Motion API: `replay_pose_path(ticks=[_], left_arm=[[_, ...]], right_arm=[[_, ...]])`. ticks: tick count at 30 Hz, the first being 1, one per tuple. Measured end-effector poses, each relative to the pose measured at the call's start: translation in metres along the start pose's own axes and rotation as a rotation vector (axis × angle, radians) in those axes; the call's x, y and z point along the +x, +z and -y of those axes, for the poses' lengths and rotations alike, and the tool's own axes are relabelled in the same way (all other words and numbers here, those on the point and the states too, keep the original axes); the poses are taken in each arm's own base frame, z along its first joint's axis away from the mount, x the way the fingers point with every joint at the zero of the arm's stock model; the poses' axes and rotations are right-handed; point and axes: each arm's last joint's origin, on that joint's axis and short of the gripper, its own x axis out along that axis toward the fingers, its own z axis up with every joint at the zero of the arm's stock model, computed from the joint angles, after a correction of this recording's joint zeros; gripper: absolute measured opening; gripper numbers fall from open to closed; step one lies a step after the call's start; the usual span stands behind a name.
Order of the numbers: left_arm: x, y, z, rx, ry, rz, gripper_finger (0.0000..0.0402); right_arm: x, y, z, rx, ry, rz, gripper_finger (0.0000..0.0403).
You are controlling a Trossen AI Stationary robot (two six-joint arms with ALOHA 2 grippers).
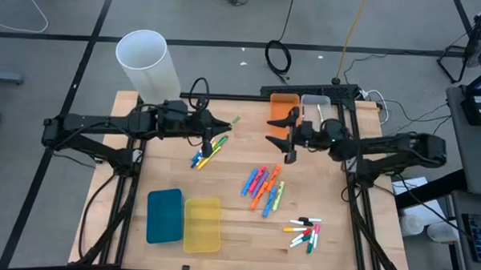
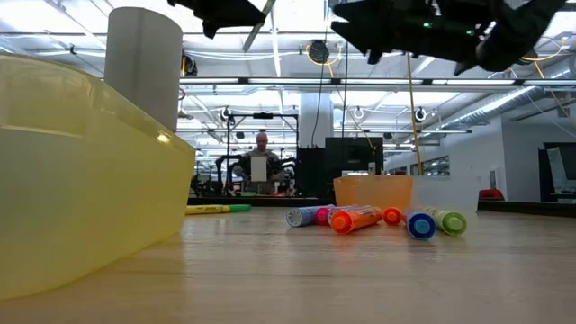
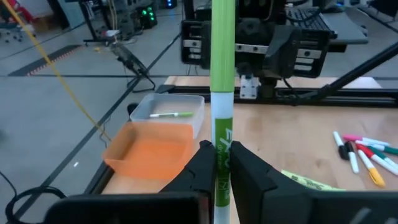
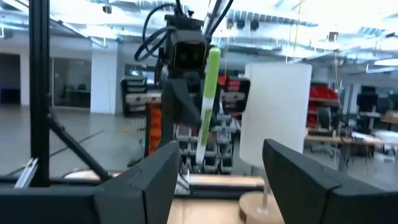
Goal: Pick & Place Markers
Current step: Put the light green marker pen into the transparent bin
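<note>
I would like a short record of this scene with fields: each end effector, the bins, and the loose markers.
left end effector: shut on green marker, raised above the table
right end effector: open, empty, facing the left arm
orange bin: empty
clear bin: one thin green-capped marker inside
loose markers: several groups lying on the table
blue bin, yellow bin: side by side

Four flat bins sit on the surface (image 1: 229, 231): one teal bin (image 1: 164, 216), one yellow bin (image 1: 202, 224), one orange bin (image 1: 282, 111) and one clear bin (image 1: 314, 106). One white cylinder (image 1: 147, 63) stands at a corner. Markers lie in three groups; their exact number cannot be told. One green marker (image 3: 222, 93) is held aloft.
</note>
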Motion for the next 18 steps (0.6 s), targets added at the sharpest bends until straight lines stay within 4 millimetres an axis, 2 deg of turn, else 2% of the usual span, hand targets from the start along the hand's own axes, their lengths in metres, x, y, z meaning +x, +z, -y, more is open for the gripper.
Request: replay_pose_path(ticks=[6, 12, 18], left_arm=[[0.000, 0.000, 0.006, 0.035, -0.023, 0.001, 0.0025], [-0.001, 0.001, 0.013, 0.066, -0.048, 0.005, 0.0030], [-0.001, 0.001, 0.016, 0.093, -0.065, 0.007, 0.0025]], right_arm=[[0.039, -0.010, 0.000, -0.046, 0.026, -0.011, 0.0225], [0.069, -0.005, 0.003, -0.051, 0.073, 0.023, 0.0247], [0.096, 0.002, 0.001, -0.029, 0.130, 0.017, 0.0251]])
